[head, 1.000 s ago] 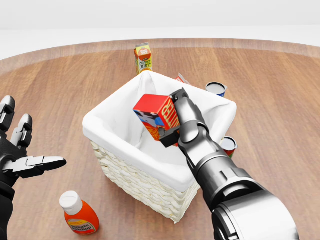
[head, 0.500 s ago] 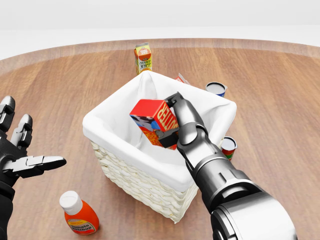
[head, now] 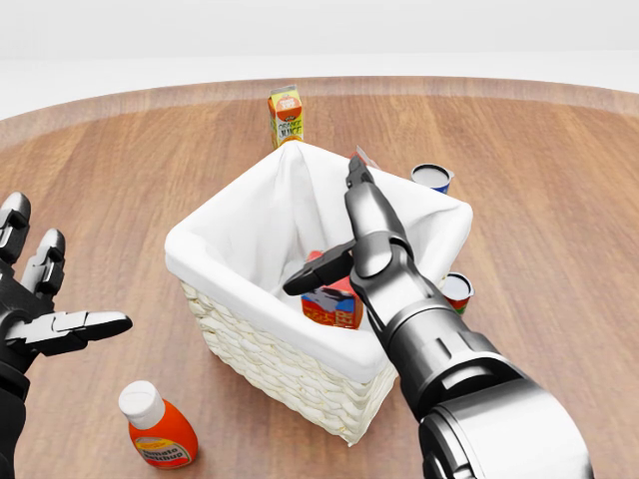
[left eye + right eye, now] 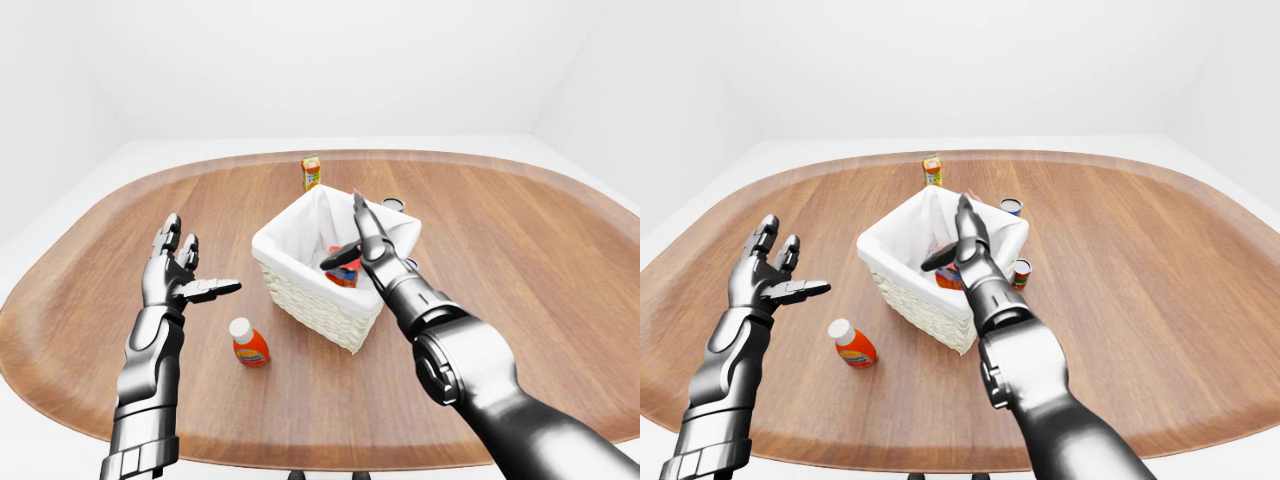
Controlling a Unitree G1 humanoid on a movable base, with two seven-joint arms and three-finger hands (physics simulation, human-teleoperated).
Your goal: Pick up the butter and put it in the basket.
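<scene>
Inside basket [image 3: 250, 344], butter [image 3: 334, 299] lying on white liner, released. Right hand [image 3: 344, 235] hovering above it, fingers spread, gripping nothing. Left hand [image 3: 45, 309] idling open over tabletop [image 3: 559, 200]. Placement step finishing; next move calling for straight upward withdrawal clear of rim.

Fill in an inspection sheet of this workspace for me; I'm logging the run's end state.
Surface: oval wooden table, bare wood around the items.
Job's things: butter box lies inside the white-lined wicker basket.
Clutter: juice carton, two cans, ketchup bottle, all on the table outside the basket.
Grippers: right hand open over the basket, fingers spread, off the butter; left hand open, empty.
Cables: nothing seen.
Surroundings: plain white walls and floor.
</scene>
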